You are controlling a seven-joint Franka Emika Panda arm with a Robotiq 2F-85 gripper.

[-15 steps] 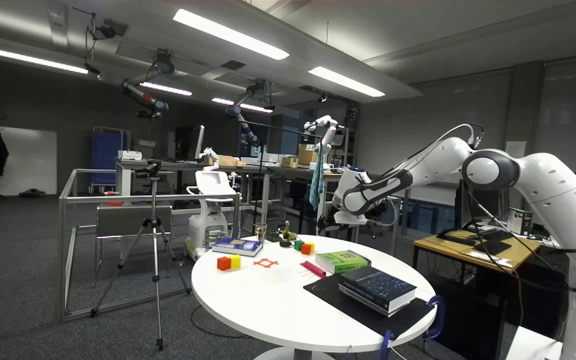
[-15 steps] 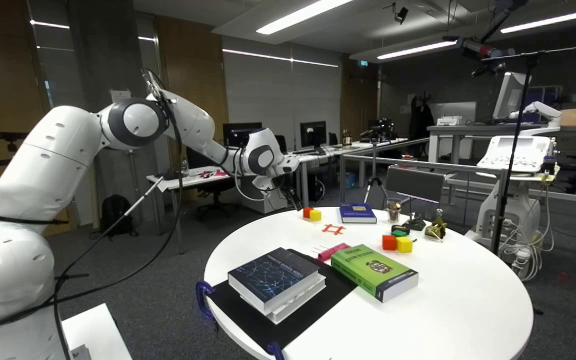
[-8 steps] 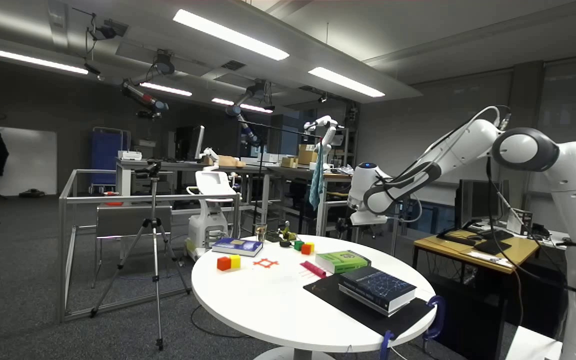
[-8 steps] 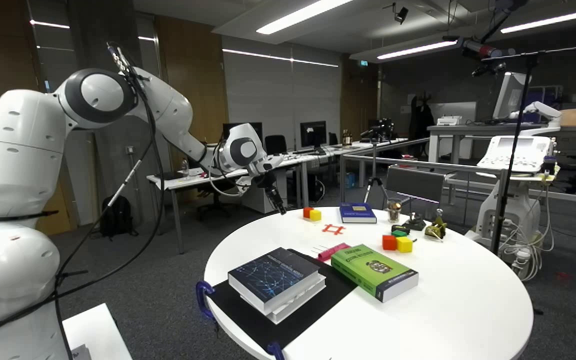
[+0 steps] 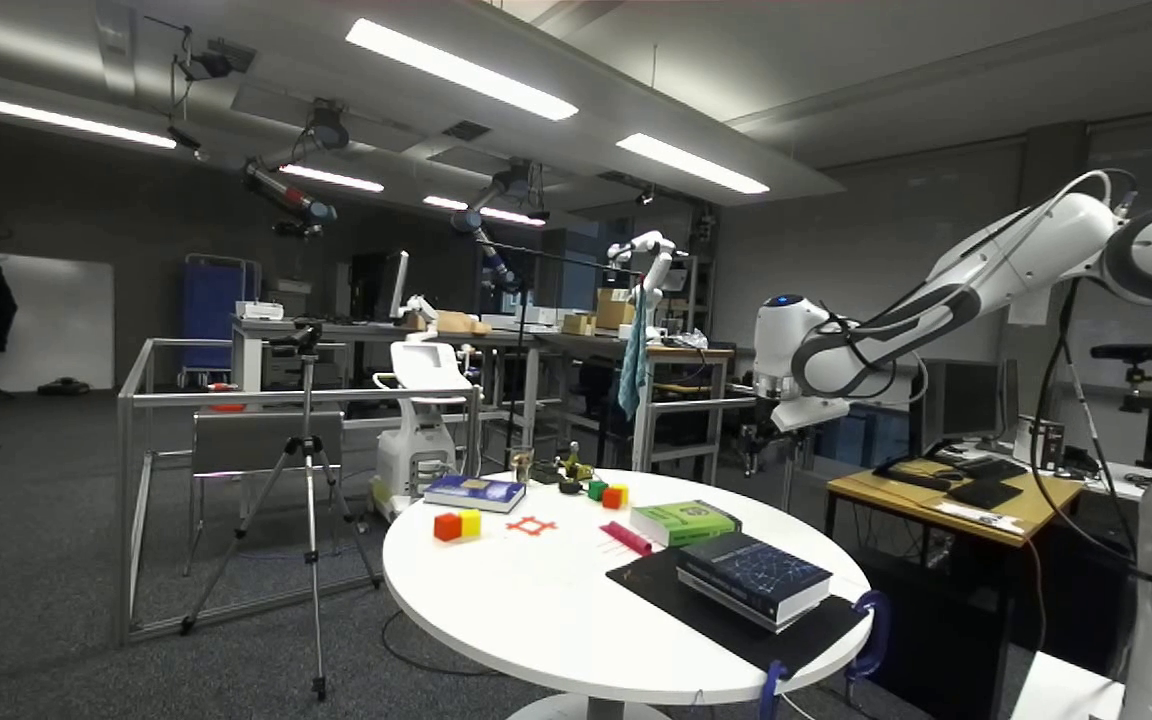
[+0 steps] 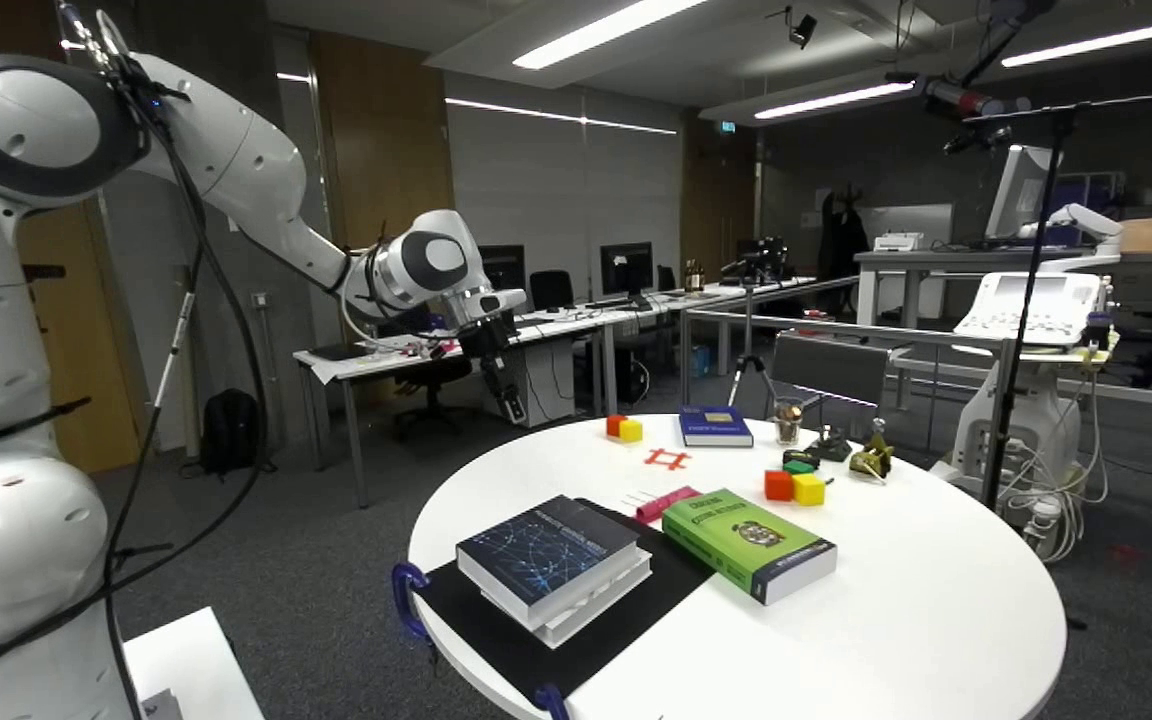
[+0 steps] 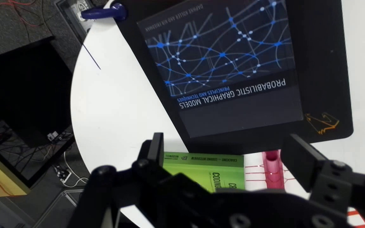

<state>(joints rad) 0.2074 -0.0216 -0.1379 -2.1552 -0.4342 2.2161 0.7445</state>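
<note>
- Closest to me in an exterior view, at the near left of the round white table: a dark book lying flat on a lower book, both on a black mat with a blue clamp at the rim.
- And up above, here's the gripper! Its fingers stand wide apart in the wrist view, nothing between them; going by both exterior views it hangs tilted roughly over that stack, well clear, touching nothing.
- The step in hand, I'd say: poised unloaded above the books, no grasp made. A grip here would call for coming in from the side, since the cover looks too broad to span.
- Just past the stack, on the right, a green book, a pink tube just beside its far-left end.
- Farther back, a red block, yellow block and green block bunched on the right, a flat red frame to their left.
- Far side now: a second red block and a second yellow block together on the left, a blue book, then a glass.
- Way behind: a white wheeled machine on the right.
</note>
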